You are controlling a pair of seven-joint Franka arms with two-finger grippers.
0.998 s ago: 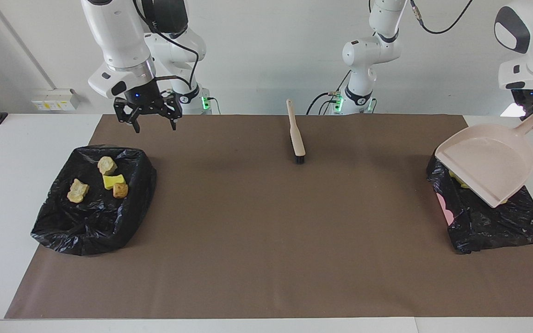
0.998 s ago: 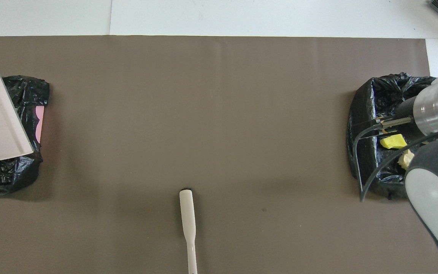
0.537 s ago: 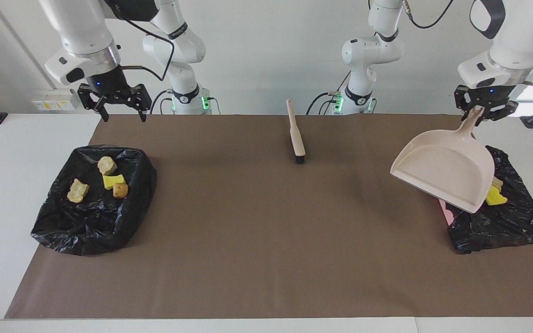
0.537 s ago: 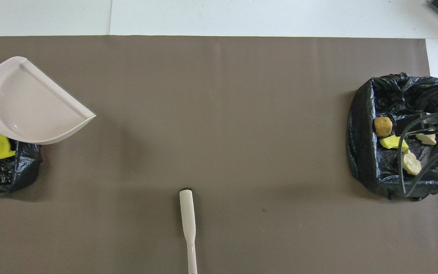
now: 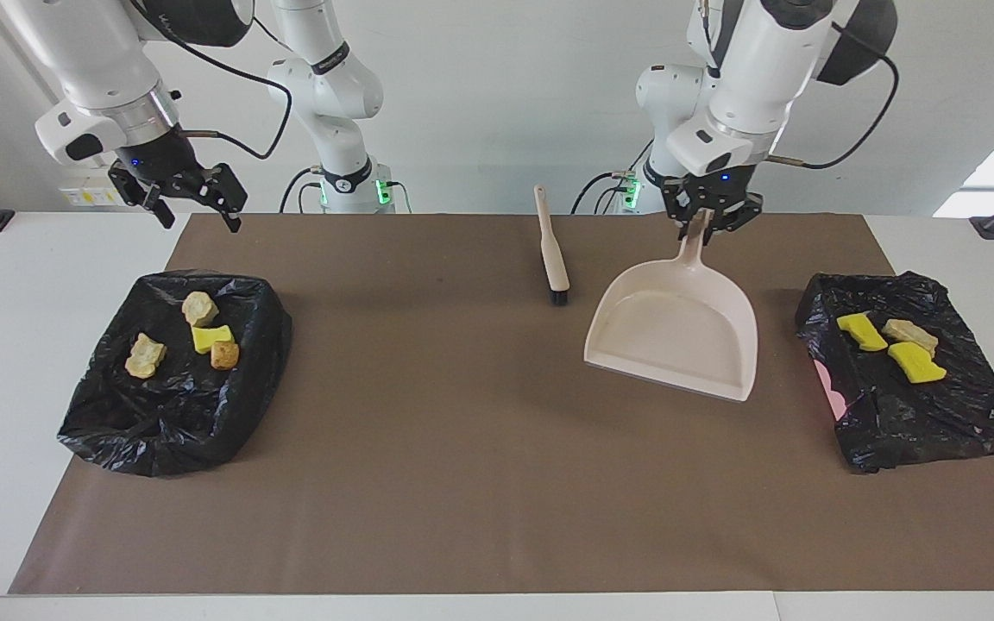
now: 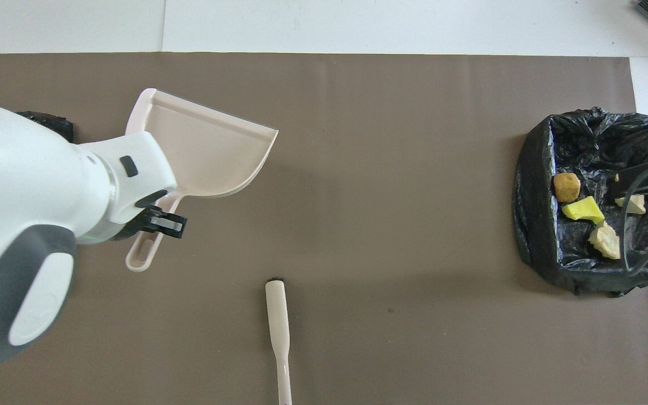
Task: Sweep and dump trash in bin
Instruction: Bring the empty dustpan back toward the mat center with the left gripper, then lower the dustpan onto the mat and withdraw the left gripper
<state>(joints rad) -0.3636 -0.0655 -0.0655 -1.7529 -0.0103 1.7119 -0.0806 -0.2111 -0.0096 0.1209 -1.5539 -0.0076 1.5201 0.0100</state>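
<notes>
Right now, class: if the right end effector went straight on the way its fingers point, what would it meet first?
The open right end effector points down; it would probably meet the black bin beneath it, though depth is unclear.

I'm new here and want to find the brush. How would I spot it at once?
Start from the brown mat covering the table, with a black bin bag at each end. At the mat's edge nearest the robots, midway between the two arm bases, lies the brush. Unlike the wide, scoop-shaped dustpan beside it, it is slim, beige, with black bristles.
</notes>
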